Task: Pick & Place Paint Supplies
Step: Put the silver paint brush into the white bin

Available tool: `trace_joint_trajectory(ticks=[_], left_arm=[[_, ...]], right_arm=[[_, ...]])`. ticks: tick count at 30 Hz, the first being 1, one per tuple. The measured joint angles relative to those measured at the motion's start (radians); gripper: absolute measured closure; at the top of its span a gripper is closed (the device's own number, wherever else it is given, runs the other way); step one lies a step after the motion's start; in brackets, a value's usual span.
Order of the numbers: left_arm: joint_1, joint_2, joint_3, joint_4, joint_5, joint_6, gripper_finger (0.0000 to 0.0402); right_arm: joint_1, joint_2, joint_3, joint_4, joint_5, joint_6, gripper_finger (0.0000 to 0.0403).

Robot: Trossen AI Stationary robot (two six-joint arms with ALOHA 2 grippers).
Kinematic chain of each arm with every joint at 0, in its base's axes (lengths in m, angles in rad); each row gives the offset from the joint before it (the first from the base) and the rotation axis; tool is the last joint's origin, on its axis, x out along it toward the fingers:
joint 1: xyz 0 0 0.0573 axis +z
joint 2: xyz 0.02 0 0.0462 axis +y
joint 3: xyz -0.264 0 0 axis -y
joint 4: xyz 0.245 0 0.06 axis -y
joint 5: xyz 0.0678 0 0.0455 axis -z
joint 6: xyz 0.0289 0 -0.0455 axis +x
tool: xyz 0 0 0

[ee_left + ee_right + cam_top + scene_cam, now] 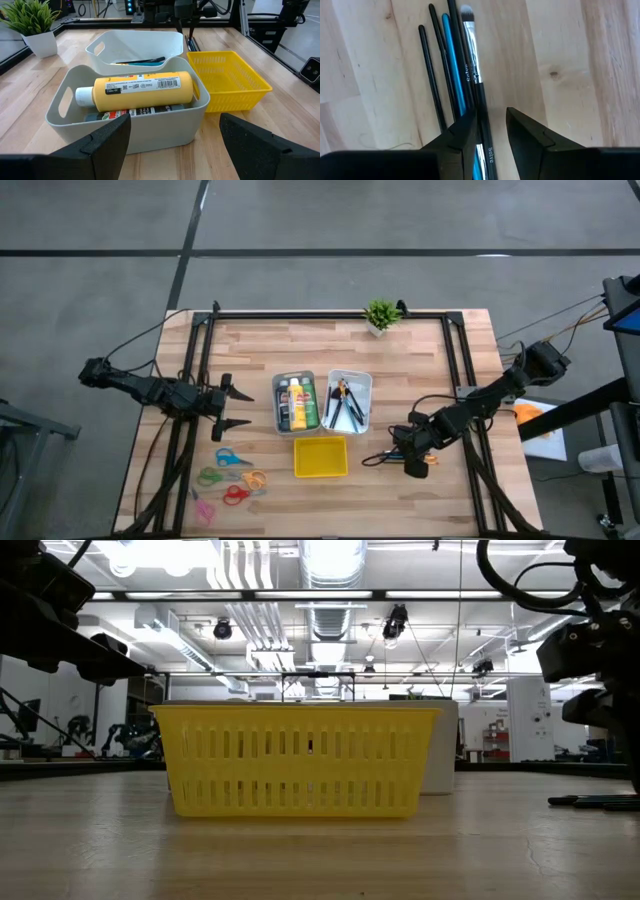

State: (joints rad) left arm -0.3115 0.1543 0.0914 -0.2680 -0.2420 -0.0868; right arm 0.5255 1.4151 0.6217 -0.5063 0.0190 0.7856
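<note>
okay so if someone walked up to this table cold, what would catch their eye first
Probably the bright yellow basket at the table's middle front, empty, with two pale bins behind it: the left bin holds paint bottles, the right bin brushes. To the basket's right, the right gripper straddles a bundle of brushes lying on the wood, while colourful scissors lie at front left.
</note>
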Motion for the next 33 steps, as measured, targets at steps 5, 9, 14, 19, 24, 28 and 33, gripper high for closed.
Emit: trace_joint_trajectory(ticks=[5, 9, 14, 19, 24, 28, 33], left_arm=[[0.000, 0.000, 0.000, 0.000, 0.000, 0.000, 0.0096], [0.000, 0.000, 0.000, 0.000, 0.000, 0.000, 0.0096], [0.000, 0.000, 0.000, 0.000, 0.000, 0.000, 0.0096], [0.000, 0.000, 0.000, 0.000, 0.000, 0.000, 0.0096], [0.000, 0.000, 0.000, 0.000, 0.000, 0.000, 0.0096], [0.000, 0.000, 0.000, 0.000, 0.000, 0.000, 0.0096], [0.000, 0.000, 0.000, 0.000, 0.000, 0.000, 0.0096]], right_arm=[[0.000, 0.000, -0.004, -0.002, 0.007, -0.003, 0.0298], [-0.001, -0.001, -0.005, -0.006, 0.011, -0.003, 0.0298], [-0.002, 0.000, -0.009, -0.014, 0.011, -0.004, 0.0298], [-0.002, 0.000, -0.015, -0.011, 0.024, -0.004, 0.0298], [-0.002, -0.002, -0.020, -0.010, 0.030, -0.004, 0.0298], [-0.002, -0.002, -0.026, -0.006, 0.033, -0.003, 0.0298], [-0.002, -0.003, -0.033, -0.006, 0.034, -0.003, 0.0298]])
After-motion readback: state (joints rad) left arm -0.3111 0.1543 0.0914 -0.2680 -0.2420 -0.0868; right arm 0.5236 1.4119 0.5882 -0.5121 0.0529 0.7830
